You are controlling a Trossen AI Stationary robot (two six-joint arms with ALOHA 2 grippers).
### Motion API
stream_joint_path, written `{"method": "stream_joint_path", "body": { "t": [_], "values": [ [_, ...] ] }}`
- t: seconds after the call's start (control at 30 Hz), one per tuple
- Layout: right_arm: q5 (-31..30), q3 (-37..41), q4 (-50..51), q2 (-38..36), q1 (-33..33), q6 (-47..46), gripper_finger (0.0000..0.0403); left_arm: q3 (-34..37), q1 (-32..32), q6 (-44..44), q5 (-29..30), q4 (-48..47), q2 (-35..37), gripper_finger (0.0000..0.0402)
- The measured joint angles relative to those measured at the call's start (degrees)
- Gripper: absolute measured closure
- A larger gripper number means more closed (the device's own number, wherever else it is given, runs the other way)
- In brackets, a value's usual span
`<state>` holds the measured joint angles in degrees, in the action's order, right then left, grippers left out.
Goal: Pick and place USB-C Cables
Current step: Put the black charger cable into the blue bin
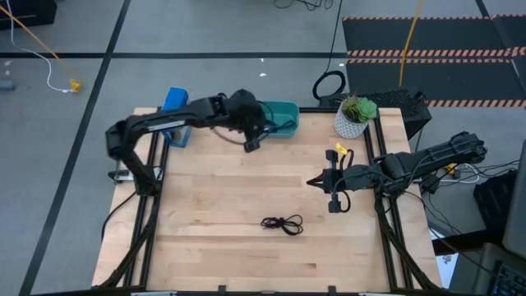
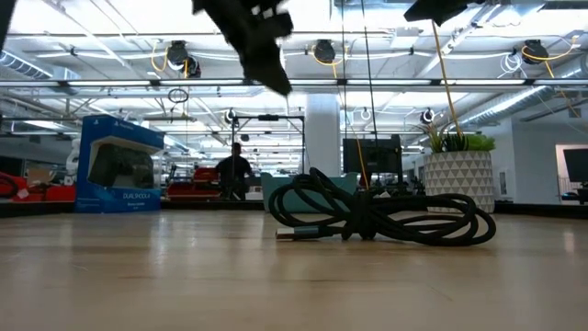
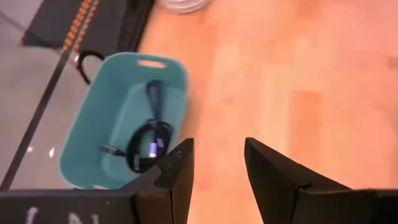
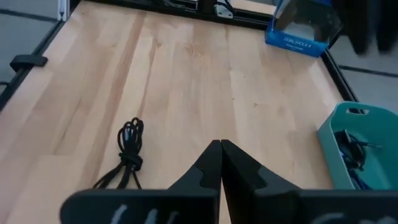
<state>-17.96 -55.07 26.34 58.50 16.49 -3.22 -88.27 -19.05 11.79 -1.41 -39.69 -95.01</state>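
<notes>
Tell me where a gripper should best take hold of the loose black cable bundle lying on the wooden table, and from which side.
Probably at the pinched middle of the loose black cable bundle, where the strands gather into one knot with loops spreading either side. It lies flat on the bare wooden table, so coming straight down from above suits it, fingers straddling the narrow waist.

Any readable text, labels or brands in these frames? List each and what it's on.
Blue box, white panel on its front: looks like "DUALSHOCK 4", small, not certain.
Same box in the right wrist view: a white line of print, too blurred to read.
Teal bin, planter, cable, table: no text visible.
</notes>
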Motion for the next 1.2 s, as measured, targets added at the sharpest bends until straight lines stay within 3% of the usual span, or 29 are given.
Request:
{"method": "stream_joint_path", "body": {
  "t": [0.43,0.73,0.9,1.2],
  "values": [
    [0.01,0.0,-0.43,2.41,0.09,-3.63,0.0403,0.02,10.14,-2.55,1.89,-14.34,16.9,0.0257],
    [0.07,0.0,-0.66,5.12,0.09,-3.63,0.0403,0.22,15.06,-7.94,2.01,-20.6,22.62,0.0261],
    [0.09,0.0,-1.3,5.14,0.1,-3.66,0.0403,5.74,17.19,-8.96,2.07,-18.23,26.39,0.0304],
    [0.23,0.0,-1.95,5.14,0.11,-3.66,0.0403,22.38,20.33,-9.84,2.03,-3.62,34.07,0.0394]
  ]
}}
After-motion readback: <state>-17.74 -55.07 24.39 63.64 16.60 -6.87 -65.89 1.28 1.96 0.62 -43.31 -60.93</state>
